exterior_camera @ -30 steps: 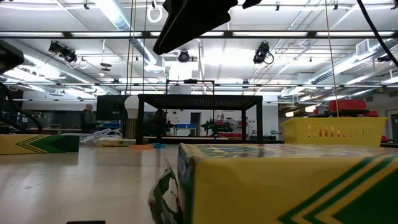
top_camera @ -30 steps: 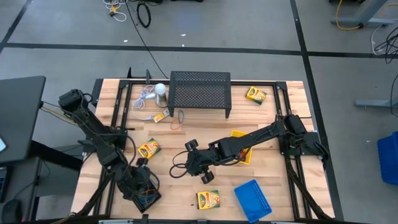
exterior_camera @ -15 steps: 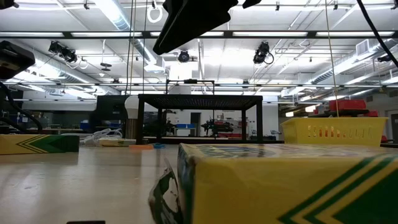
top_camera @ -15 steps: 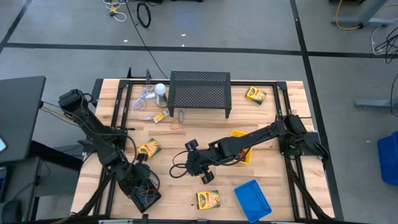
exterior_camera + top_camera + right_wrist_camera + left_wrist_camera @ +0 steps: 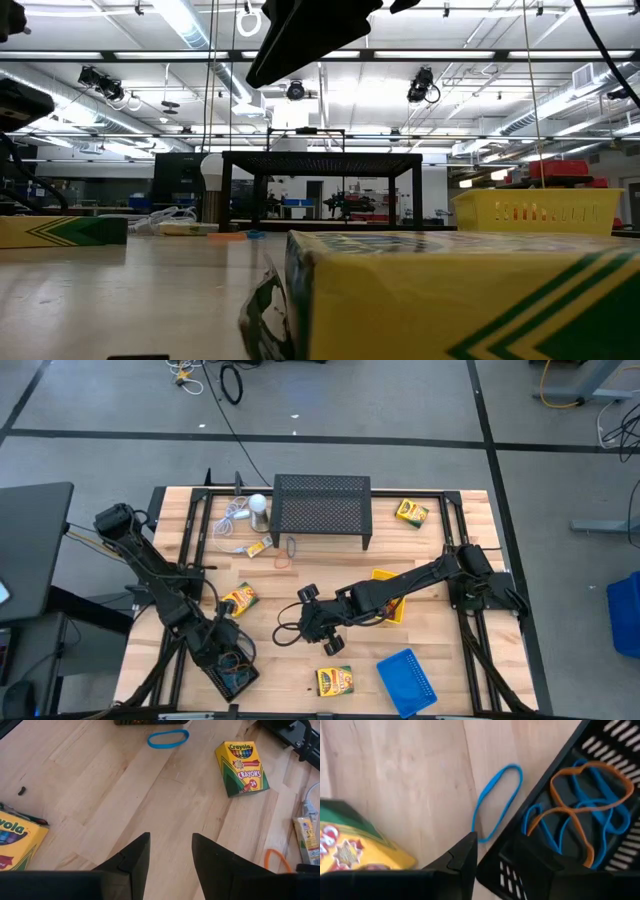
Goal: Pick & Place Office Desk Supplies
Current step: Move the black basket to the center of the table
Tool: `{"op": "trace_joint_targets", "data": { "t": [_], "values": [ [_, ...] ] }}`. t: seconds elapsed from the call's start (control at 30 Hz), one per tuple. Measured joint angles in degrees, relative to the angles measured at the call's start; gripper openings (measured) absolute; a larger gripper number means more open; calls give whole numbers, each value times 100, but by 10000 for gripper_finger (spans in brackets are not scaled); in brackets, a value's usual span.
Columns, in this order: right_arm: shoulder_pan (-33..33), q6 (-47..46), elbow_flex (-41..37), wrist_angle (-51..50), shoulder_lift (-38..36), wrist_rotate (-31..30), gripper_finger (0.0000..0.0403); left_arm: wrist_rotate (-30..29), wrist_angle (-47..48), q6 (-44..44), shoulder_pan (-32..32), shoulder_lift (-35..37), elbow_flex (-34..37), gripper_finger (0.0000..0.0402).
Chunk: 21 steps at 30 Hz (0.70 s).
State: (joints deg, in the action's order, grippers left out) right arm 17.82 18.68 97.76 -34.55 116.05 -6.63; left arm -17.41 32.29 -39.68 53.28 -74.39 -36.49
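Note:
A black mesh tray (image 5: 580,780) near the table's front left holds blue and orange rubber bands (image 5: 580,815). My left gripper (image 5: 495,840) (image 5: 225,650) tips down over the tray's corner, fingers apart, one outside its wall and one over its inside. A blue rubber band (image 5: 497,800) lies flat on the wood beside the tray. A crayon box (image 5: 350,845) (image 5: 238,598) lies close by. My right gripper (image 5: 169,836) (image 5: 297,622) hovers open above bare wood at mid-table. The yellow tray (image 5: 390,600) lies under the right arm, and the blue tray (image 5: 407,678) lies at the front right. My left gripper has the black tray's wall (image 5: 507,870) between its fingers at a corner, coming from above at a slant. I cannot tell whether either finger touches the wall. The tray rests flat on the table.
More crayon boxes lie at the front centre (image 5: 335,680) and far right (image 5: 411,512). The large black mesh stand (image 5: 322,508) and a white round object with cord (image 5: 258,505) stand at the back. An orange band (image 5: 275,857) lies on the wood.
My left gripper has tipped further down over the black tray's corner, moving a little toward the back and down. The right arm has kept still.

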Motion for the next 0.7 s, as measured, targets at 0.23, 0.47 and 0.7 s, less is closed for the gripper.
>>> {"op": "trace_joint_targets", "data": {
  "t": [0.23, 0.47, 0.7],
  "values": [
    [0, 4, 0, 0, 0, -2, 156, 164, 170, 137, 9, 2, -332, 76],
    [0, -4, 0, -2, 0, -4, 156, -338, 183, 588, 111, 2, -841, 53],
    [2, -42, 0, -103, 2, -4, 156, 117, 749, 285, 133, 2, -918, 15]
  ]
}}
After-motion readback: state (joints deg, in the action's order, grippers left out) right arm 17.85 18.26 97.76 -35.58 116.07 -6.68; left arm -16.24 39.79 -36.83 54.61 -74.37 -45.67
